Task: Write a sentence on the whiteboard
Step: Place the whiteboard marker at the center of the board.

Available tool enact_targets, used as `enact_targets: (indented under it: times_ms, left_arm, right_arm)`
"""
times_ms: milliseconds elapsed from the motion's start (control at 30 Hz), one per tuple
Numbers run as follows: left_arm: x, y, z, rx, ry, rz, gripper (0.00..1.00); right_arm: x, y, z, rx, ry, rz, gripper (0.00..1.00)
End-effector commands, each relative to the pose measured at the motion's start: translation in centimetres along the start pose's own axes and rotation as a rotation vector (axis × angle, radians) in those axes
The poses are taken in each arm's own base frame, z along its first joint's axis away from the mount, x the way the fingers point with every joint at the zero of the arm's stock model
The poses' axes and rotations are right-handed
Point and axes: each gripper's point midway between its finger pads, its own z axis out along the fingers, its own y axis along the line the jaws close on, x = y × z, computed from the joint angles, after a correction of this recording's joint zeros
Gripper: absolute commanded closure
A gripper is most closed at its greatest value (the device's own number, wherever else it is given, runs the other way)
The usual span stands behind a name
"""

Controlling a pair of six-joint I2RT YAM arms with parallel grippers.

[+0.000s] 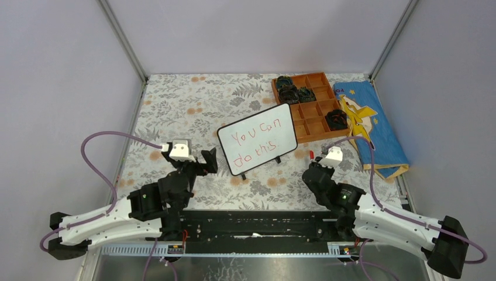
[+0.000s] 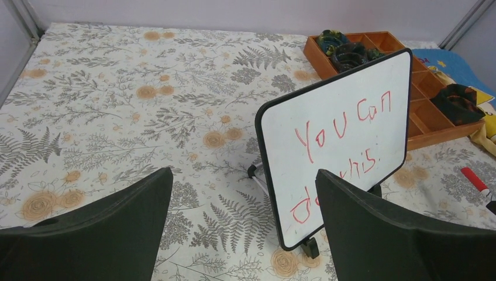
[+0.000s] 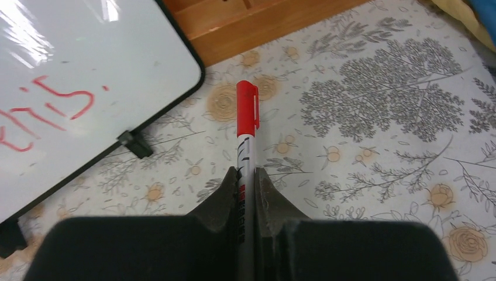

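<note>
**Right gripper clamps the marker beside a finished board**

Right gripper (image 3: pixel 245 181) is closed on the white barrel of a red marker (image 3: pixel 247 117), whose capped end points up the right wrist view; left gripper (image 2: pixel 243 175) stands wide and holds nothing, low in the left wrist view.

At the centre of the top view the whiteboard (image 1: pixel 285 140) leans back on its small black feet (image 3: pixel 135 144), just left of the brown tray (image 1: pixel 319 139); the sentence (image 1: pixel 256 140), "You can do this", fills it in two red lines, so the writing looks done.

By its look the board is light and stiff, likely to tip or skid on the flowered cloth (image 1: pixel 175 105); its face is slick and fresh ink would smear, so the black frame (image 2: pixel 260 146) is the place to hold; the slim, smooth marker may twist in a pinch.
</note>
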Motion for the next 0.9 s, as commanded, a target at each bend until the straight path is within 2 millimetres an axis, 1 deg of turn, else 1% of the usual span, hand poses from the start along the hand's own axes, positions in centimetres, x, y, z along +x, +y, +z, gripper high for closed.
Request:
enact_targets:
  times_ms: [0,267,333,433,500,533,600,700,733,800,867]
  left_arm:
    - [-1.1,-0.3,0.0,0.002,-0.015,-0.011,0.01]
    - [-1.5,0.0,-0.5,0.026,-0.016,-0.035,0.01]
    - [-1.8,-0.2,-0.5,0.045,-0.027,-0.030,0.01]
    - [-2.7,-1.5,-0.7,0.110,-0.025,-0.020,0.01]
    - [-2.9,-2.0,-0.6,0.123,-0.010,0.001,0.01]
    - [-2.5,-2.1,-0.5,0.118,0.003,0.012,0.01]
    - [-1.9,-2.8,-0.4,0.135,0.022,-0.010,0.01]
    - [-1.7,-5.1,-0.6,0.217,0.040,-0.108,0.01]
    - [-1.9,-6.1,-0.6,0.251,0.041,-0.147,0.01]
    - [-2.7,-7.9,-0.8,0.317,0.039,-0.213,0.01]
    - [-3.7,-9.8,-0.9,0.370,0.039,-0.262,0.01]
  right_arm:
    - [0.3,-0.7,0.8,0.023,0.014,0.094,1.00]
    - [-1.1,-1.5,0.5,0.056,-0.001,0.076,1.00]
    - [-1.4,-1.7,0.5,0.062,0.000,0.064,1.00]
    - [-1.4,-2.0,0.7,0.066,0.014,0.059,1.00]
    - [-1.3,-1.6,0.8,0.047,0.030,0.070,1.00]
    - [-1.5,-1.0,0.7,0.017,0.035,0.084,1.00]
    - [-2.1,1.2,0.1,-0.102,0.039,0.115,1.00]
    - [-4.7,4.6,-1.5,-0.328,-0.034,0.181,1.00]
    - [-5.6,5.5,-2.3,-0.396,-0.059,0.195,1.00]
    - [-8.1,7.1,-3.9,-0.504,-0.114,0.225,1.00]
    - [-9.6,8.7,-5.2,-0.592,-0.121,0.205,1.00]
